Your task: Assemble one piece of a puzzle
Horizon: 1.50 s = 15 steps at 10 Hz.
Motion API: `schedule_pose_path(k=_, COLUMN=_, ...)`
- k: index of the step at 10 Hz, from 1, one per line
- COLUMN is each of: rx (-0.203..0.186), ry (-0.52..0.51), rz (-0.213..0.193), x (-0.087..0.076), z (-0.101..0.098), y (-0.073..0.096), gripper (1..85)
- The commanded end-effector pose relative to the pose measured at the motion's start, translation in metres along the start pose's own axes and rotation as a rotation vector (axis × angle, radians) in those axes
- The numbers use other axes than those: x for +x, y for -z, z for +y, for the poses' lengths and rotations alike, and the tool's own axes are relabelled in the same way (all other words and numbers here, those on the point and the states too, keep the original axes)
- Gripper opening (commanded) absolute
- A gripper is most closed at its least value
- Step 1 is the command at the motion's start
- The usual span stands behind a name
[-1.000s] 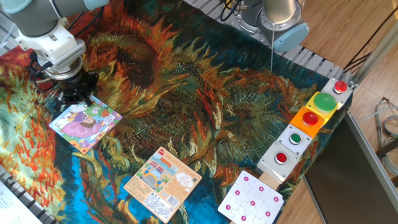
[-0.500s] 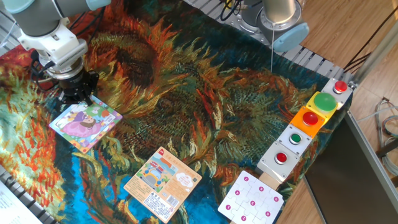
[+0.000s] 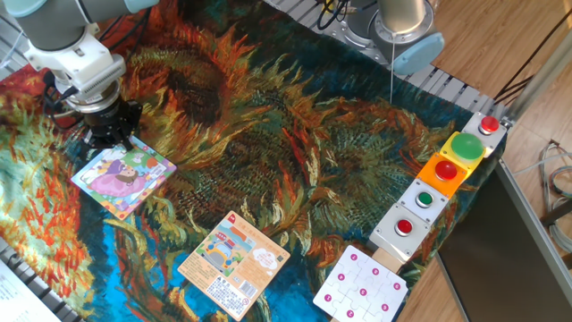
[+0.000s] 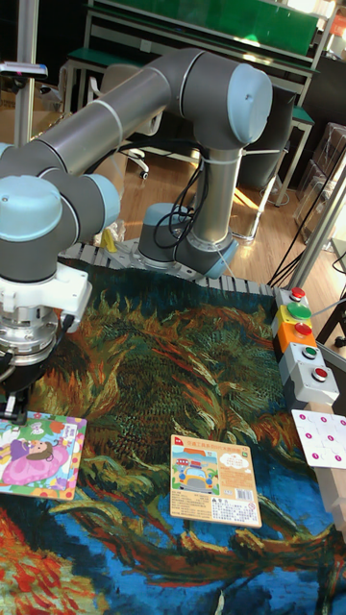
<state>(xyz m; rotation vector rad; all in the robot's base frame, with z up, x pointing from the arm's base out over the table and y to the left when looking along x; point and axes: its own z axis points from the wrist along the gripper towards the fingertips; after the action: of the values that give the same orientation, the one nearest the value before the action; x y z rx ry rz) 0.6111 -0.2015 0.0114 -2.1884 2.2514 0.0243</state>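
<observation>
The puzzle (image 3: 121,179) is a small square cartoon jigsaw lying flat on the painted cloth at the left. It shows a figure in a pink-purple dress and has a green patch at its far corner. In the tall fixed view the puzzle (image 4: 38,454) lies at the left edge, partly cut off. My gripper (image 3: 118,139) points straight down at the puzzle's far corner, its dark fingertips at or just above the green patch. The gripper (image 4: 13,408) is half out of frame in the tall view. The gap between the fingers is hidden, and no separate piece shows.
A tan-orange card (image 3: 234,264) lies near the front middle of the cloth. A white card with pink dots (image 3: 360,286) sits at the front right. A row of button boxes (image 3: 442,174) lines the right edge. The arm's base (image 4: 187,245) stands at the back.
The wrist shifted very slightly up and to the right one second ago and has stayed still since. The puzzle and cards have not moved.
</observation>
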Motion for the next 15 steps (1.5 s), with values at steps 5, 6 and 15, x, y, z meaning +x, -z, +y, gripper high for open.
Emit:
schedule_pose_path(k=5, rx=0.015, ry=0.015, rz=-0.002, x=0.0158, z=-0.0119, y=-0.0024, gripper=1.3)
schedule_pose_path(k=6, rx=0.016, ry=0.018, rz=0.000, x=0.0162, z=-0.0128, y=-0.0033, gripper=1.3)
schedule_pose_path(k=15, rx=0.013, ry=0.017, rz=-0.008, x=0.0142, z=-0.0093, y=-0.0057, gripper=1.3)
